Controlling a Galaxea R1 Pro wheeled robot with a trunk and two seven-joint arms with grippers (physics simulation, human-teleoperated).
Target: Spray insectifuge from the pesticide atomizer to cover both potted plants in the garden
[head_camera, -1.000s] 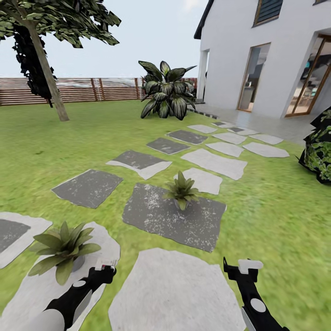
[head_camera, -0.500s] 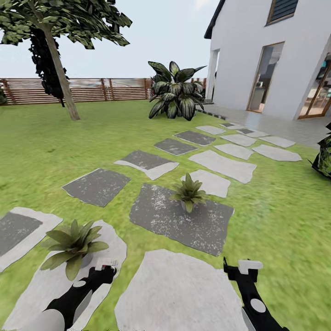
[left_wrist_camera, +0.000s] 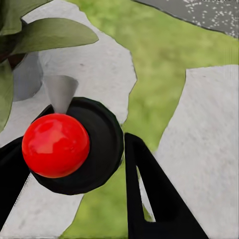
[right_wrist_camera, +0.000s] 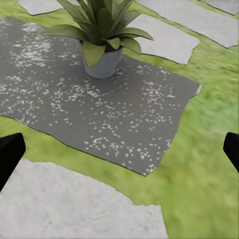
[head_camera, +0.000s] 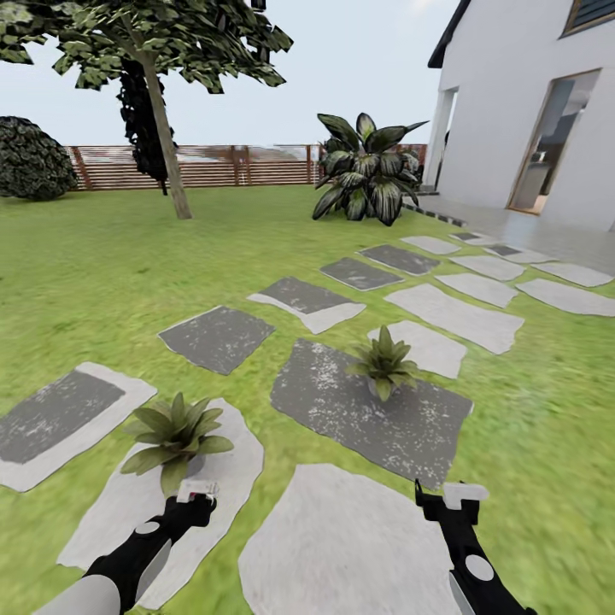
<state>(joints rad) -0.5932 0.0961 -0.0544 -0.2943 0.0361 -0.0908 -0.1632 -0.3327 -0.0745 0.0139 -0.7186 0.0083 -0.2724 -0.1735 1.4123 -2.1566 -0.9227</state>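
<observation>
In the left wrist view my left gripper [left_wrist_camera: 74, 169] is shut on a round black body with a red ball and a pale grey cone at its front, which I take for the pesticide atomizer [left_wrist_camera: 94, 149] seen end-on. From the head, the left gripper [head_camera: 195, 504] hangs just in front of the near potted plant [head_camera: 175, 431], whose leaves [left_wrist_camera: 55, 35] and grey pot [left_wrist_camera: 25, 74] are close. The second potted plant [head_camera: 384, 363] stands on a dark stone. My right gripper [head_camera: 444, 504] is open and empty; its wrist view faces that plant [right_wrist_camera: 102, 30].
Garden lawn with grey and pale stepping stones [head_camera: 342, 547] leading toward a white house [head_camera: 530, 102]. A big striped broad-leaved plant [head_camera: 363, 166], a tree [head_camera: 166, 145], a round dark bush [head_camera: 34, 162] and a brown slatted fence [head_camera: 239, 166] lie far off.
The whole head view has swung left: the house slid toward the right edge and the round bush came in at the left. Both arms keep their places in the picture.
</observation>
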